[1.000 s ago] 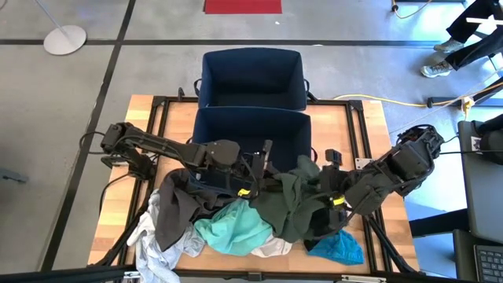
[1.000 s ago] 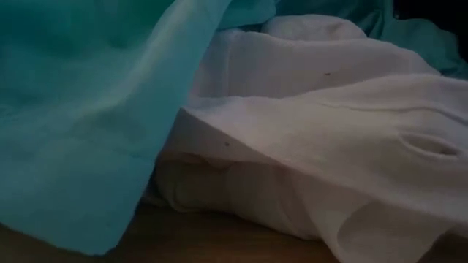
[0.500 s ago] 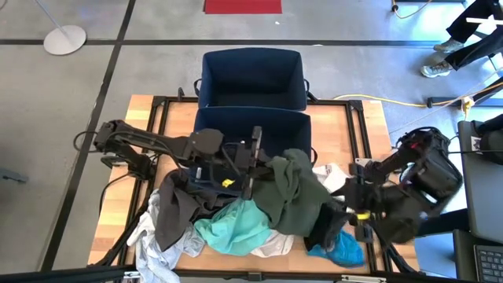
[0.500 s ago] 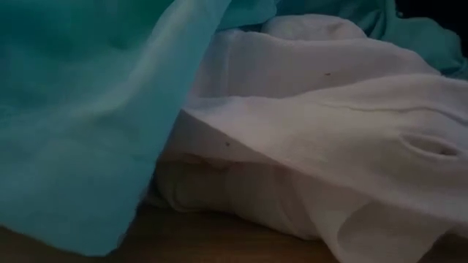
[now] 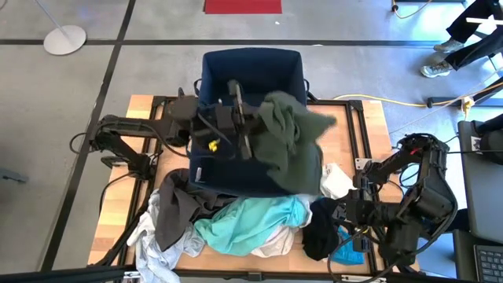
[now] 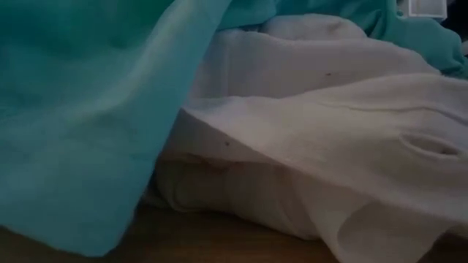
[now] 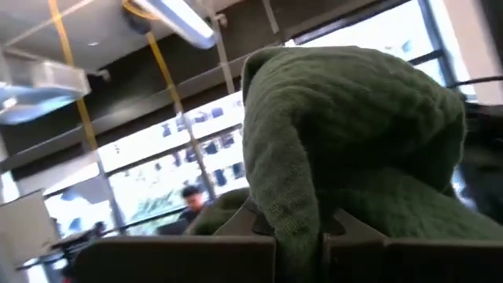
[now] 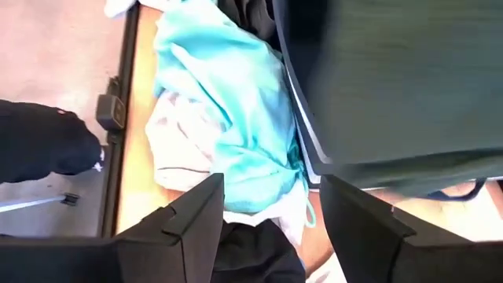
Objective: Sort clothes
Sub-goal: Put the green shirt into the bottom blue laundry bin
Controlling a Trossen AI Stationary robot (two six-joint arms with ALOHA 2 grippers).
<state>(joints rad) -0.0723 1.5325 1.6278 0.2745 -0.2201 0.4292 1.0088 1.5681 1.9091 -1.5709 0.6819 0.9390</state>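
The left gripper (image 5: pixel 253 130) was clamped on a dark green knitted garment (image 5: pixel 289 141), holding it raised over the near navy fabric bin (image 5: pixel 206 167), with the far navy fabric bin (image 5: pixel 251 64) just behind. The right gripper (image 5: pixel 355 206) stood with its fingers spread and nothing between them, well above the wooden bench's (image 5: pixel 141 118) right side, beside a black garment (image 5: pixel 321 228). A turquoise garment (image 5: pixel 247 224) lay heaped over a white garment (image 6: pixel 351 131) at the near edge.
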